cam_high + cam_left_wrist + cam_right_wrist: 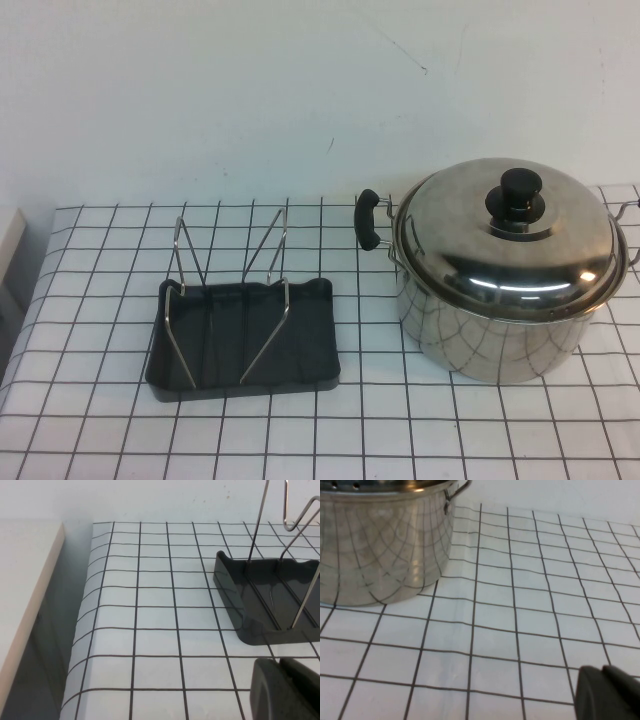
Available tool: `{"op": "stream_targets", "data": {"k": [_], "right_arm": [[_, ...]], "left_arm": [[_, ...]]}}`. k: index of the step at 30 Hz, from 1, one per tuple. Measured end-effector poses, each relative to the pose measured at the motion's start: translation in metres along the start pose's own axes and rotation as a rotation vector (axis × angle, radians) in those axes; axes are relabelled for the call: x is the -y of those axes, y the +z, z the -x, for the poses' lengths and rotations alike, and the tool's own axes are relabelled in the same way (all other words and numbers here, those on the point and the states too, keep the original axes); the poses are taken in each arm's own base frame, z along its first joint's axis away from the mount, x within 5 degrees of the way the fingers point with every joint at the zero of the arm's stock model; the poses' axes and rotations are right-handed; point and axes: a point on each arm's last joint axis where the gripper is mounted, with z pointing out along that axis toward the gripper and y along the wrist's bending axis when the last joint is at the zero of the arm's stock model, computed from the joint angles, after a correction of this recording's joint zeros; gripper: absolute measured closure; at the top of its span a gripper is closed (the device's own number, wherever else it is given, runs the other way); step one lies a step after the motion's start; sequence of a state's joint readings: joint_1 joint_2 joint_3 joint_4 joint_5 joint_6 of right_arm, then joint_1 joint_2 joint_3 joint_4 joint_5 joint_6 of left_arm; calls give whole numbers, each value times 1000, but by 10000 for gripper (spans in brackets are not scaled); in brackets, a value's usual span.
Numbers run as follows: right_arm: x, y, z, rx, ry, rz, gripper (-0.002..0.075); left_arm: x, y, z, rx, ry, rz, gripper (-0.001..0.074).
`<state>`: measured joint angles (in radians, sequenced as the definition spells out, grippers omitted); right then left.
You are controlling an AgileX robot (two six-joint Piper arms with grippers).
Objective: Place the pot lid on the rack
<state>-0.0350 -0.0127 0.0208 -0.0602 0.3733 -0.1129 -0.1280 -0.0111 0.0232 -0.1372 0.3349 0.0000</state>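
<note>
The shiny domed pot lid (545, 250) with its black knob (517, 192) sits on the steel pot (490, 335) at the right of the table. The black rack (245, 345) with two silver wire dividers stands to the pot's left, apart from it. Neither gripper shows in the high view. In the left wrist view, my left gripper (280, 666) is low over the cloth, fingers together and empty, a short way from the rack's corner (260, 600). In the right wrist view, my right gripper (602, 672) is shut and empty, apart from the pot wall (380, 545).
A white cloth with a black grid (400, 430) covers the table. The pot's black side handle (369, 218) points toward the rack. The table's left edge (82, 630) drops off beside a beige surface (25, 580). A white wall stands behind.
</note>
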Motion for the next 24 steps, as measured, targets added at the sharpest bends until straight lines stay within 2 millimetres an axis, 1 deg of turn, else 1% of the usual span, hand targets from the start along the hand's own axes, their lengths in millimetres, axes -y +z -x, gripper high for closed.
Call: {"op": "stream_targets", "data": {"k": [8,16,19,24], "right_arm": [[0,0,0,0,-14,-2,729],[6,0,-1,-12,-218,-67,729],[7,0,-1,-16,-252,-80,729],[8,0,-1,-17,-259,-83,729]], "left_arm": [[0,0,0,0,0,0,738],[0,0,0,0,0,0,738],[0,0,0,0,1,1,738],[0,0,0,0,1,1,738]]}}
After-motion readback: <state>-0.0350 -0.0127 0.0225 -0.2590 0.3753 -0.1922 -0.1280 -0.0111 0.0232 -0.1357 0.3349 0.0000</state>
